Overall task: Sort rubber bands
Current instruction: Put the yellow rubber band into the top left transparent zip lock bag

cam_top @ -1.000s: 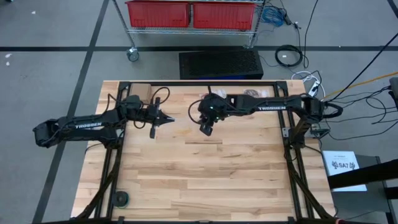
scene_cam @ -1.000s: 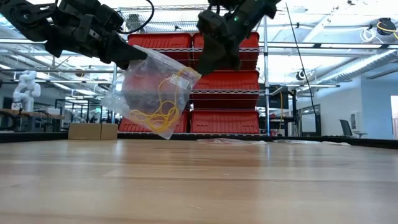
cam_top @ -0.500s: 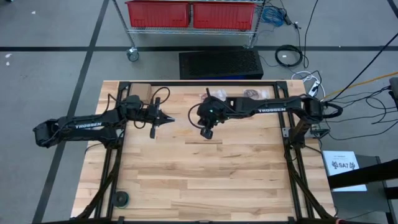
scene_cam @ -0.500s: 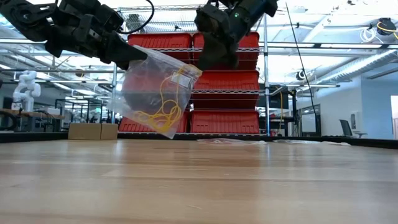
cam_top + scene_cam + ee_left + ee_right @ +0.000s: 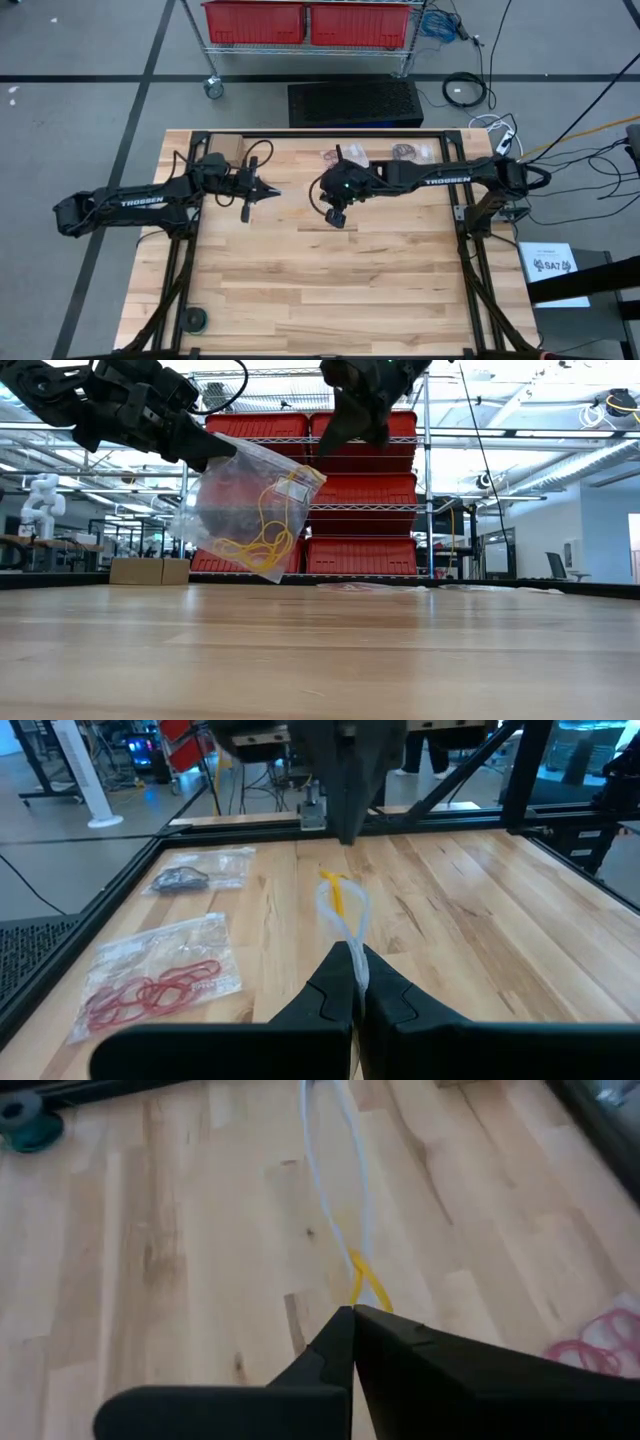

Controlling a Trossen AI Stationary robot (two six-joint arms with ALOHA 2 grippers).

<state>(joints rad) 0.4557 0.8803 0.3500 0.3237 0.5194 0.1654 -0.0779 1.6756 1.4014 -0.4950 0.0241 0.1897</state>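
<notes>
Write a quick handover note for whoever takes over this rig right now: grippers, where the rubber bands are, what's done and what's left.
Left gripper: shut on the clear bag, held above the table.
Right gripper: shut, raised beside the bag's mouth; it seems empty.
Yellow rubber bands are in the held bag. Red bands and dark bands lie bagged at the table's far edge.
Done: apparently all three colours bagged.
Left: probably closing and setting down the yellow bag.
</notes>
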